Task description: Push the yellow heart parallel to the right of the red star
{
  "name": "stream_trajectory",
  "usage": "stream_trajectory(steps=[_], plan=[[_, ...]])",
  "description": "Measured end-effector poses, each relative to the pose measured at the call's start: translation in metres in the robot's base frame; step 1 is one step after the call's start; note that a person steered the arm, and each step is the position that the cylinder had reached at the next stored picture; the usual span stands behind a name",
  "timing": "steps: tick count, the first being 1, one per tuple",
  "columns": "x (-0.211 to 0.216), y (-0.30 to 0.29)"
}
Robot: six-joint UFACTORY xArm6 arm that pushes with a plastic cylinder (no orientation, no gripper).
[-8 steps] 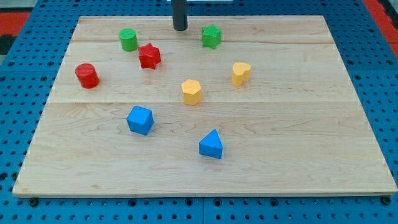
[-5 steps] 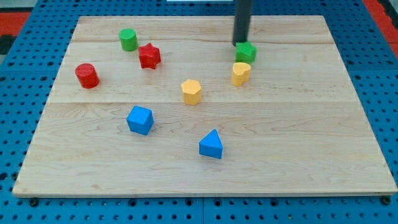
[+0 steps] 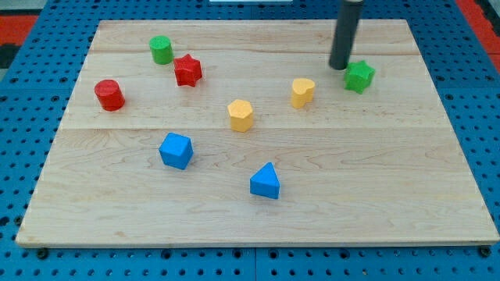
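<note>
The wooden board carries everything, and the arm's rod, which has no jaws to open or close, stands near the view's top right. My tip sits just left of the green star, almost touching it. The yellow heart lies near the tip, down and to its left, while the red star is well to the tip's left at about its height. To do this well, the tip should probably circle below the heart and nudge it gently upward, level with the star.
</note>
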State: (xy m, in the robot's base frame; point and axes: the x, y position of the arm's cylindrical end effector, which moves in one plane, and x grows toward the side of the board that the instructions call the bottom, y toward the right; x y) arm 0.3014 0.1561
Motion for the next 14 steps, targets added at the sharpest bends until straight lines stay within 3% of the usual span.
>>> stream_trajectory(steps=[1, 2, 3, 4, 5, 6, 9, 10, 11, 14], plan=[[0.001, 0.004], [0.060, 0.022], [0.034, -0.027], [0.038, -0.090], [0.080, -0.148], [0.093, -0.114], [0.092, -0.113], [0.104, -0.048], [0.111, -0.033], [0.071, -0.029]])
